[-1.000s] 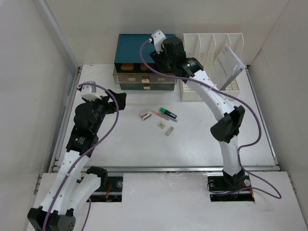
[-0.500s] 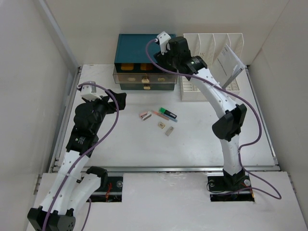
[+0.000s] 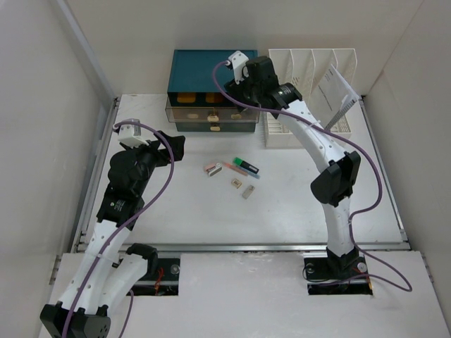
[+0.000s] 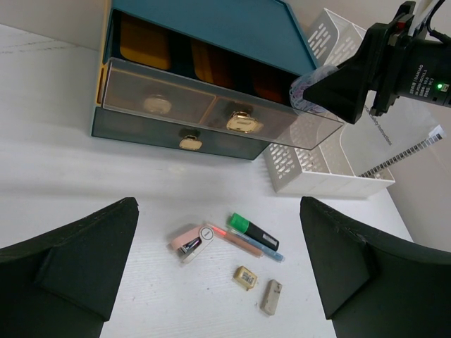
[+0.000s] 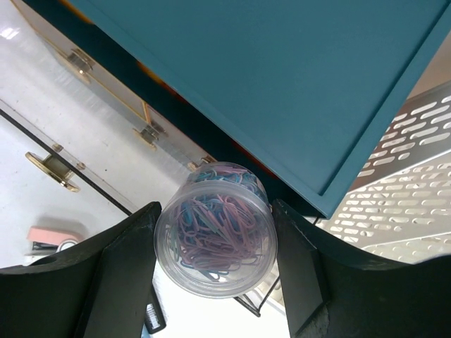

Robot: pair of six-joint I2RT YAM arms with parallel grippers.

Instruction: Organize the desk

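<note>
Since a second ago the right arm has lowered its gripper a little and turned it slightly at the right side of the teal drawer box point(image 3: 199, 65); the left arm has not shifted. The right gripper point(image 5: 216, 210) holds a clear tub of paper clips point(image 5: 215, 243), one finger pressed to each side of it, the tub hanging off the box's right front corner and above a translucent drawer point(image 3: 210, 113) that stands pulled out. The left gripper point(image 4: 218, 204) hovers over the left half of the desk point(image 3: 190, 211) with its fingers spread wide and nothing between them.

The desk fills the floor of the white-walled enclosure, with both arm bases at its near edge. The drawer box stands at the middle of the far edge, and a white file rack point(image 3: 310, 63) is just beside it in the far right corner, with a sheet of paper point(image 3: 337, 88) leaning in one slot. Near the desk's middle lie a pink stapler point(image 3: 213, 168), a green highlighter point(image 3: 244, 165) and two small beige pieces point(image 3: 247, 191), close together.
</note>
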